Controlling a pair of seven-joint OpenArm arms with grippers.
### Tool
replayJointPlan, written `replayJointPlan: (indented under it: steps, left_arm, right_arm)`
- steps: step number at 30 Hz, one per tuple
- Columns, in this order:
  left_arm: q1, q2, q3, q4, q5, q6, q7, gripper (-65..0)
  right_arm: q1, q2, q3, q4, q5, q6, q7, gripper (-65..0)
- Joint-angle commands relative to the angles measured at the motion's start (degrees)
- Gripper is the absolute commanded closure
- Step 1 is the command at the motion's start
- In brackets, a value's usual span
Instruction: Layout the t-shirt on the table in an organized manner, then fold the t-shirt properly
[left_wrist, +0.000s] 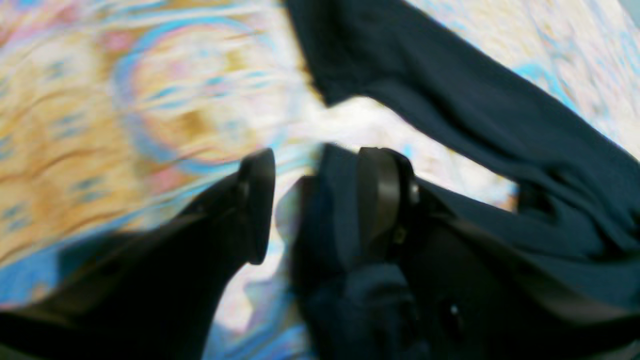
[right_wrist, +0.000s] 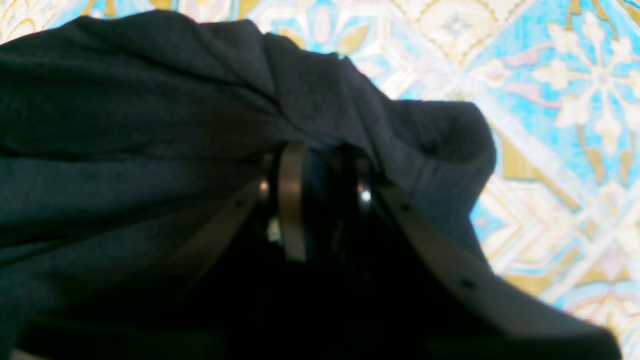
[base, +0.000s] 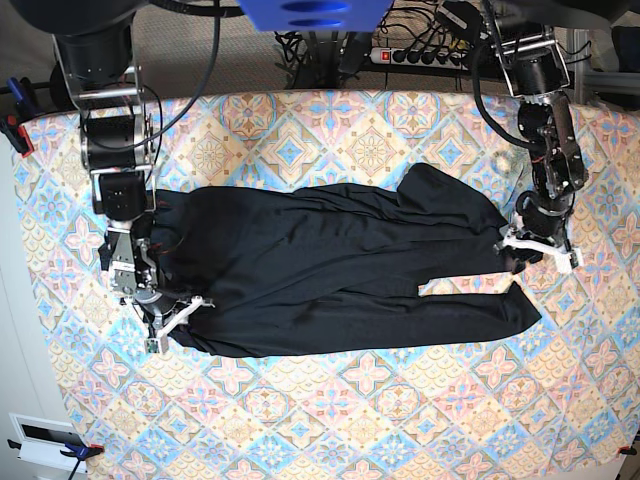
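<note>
One table (base: 330, 420) fills most of the base view, pastel diamond tiles, with wide bare cloth all round the t-shirt — most of it on the near side, a narrower band on the far side below the power strip (base: 425, 55) and cables.

The t-shirt (base: 330, 265), plain black, lies stretched lengthwise across the middle of the table. Its far edge is rumpled, with a hump of fabric toward the left-arm end. Its near edge runs fairly straight. A sliver of patterned cloth shows through a gap in the fabric near the left-arm end.

Right gripper (right_wrist: 320, 200) sits at the t-shirt's other end, low on the table. Jaws drawn close together with black fabric bunched between and over them; it has hold of the t-shirt.

Left gripper (left_wrist: 315, 200) is at the t-shirt's end edge. Jaws stand partly apart — a fold of t-shirt lies on the table below the fingers, with tablecloth visible in the rest of the gap. The wrist view is blurred, but that fabric is not pinched.
</note>
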Motion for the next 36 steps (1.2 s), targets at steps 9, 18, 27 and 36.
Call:
replayJointPlan:
  steps: [9,18,27,36]
  left_arm:
    - [2.0,-0.96,3.94,7.08,-0.58,-0.4,-1.51,-25.2]
    - [4.02,-0.96,4.12,7.52,-0.58,-0.4,-1.51,-25.3]
    - [4.11,-0.87,4.21,7.43,-0.49,-0.4,-1.51,-25.3]
    - [3.94,0.36,4.21,7.34,-0.06,-0.4,-1.51,-25.2]
  right_arm:
    - [7.59,0.68,0.11,-2.74,-7.78,-1.9,2.63,-11.6]
    - [2.05,0.68,3.89,14.75,-16.4,-4.71,-1.32,-11.5]
    - [-12.81,0.68,16.03,37.96,-16.57,-4.62,-8.71,-11.6]
    - [-15.18,0.51,16.03,38.05,-16.48,-1.02,-12.22,-11.4]
